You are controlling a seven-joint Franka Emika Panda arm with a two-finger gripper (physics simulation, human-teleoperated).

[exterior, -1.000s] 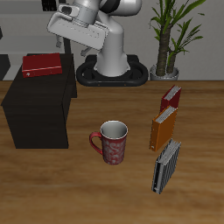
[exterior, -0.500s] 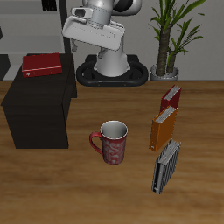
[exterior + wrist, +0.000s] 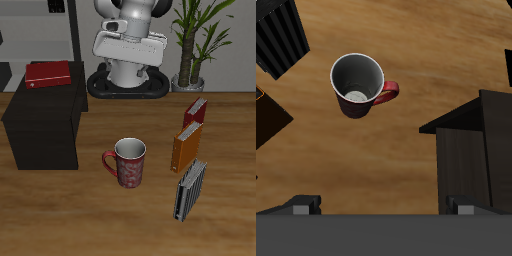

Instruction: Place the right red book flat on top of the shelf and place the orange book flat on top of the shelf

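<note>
My gripper (image 3: 381, 203) hangs empty, fingers (image 3: 301, 204) spread wide above the mug (image 3: 359, 85). The right red book (image 3: 48, 74) lies flat on the shelf (image 3: 40, 128); the orange book (image 3: 184, 149) stands beside the mug.

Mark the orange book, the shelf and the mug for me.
orange book (image 3: 181, 150): exterior view, on its front cover.
shelf (image 3: 40, 100): exterior view, on its bare flat top.
mug (image 3: 357, 86): wrist view, on its inner floor.
</note>
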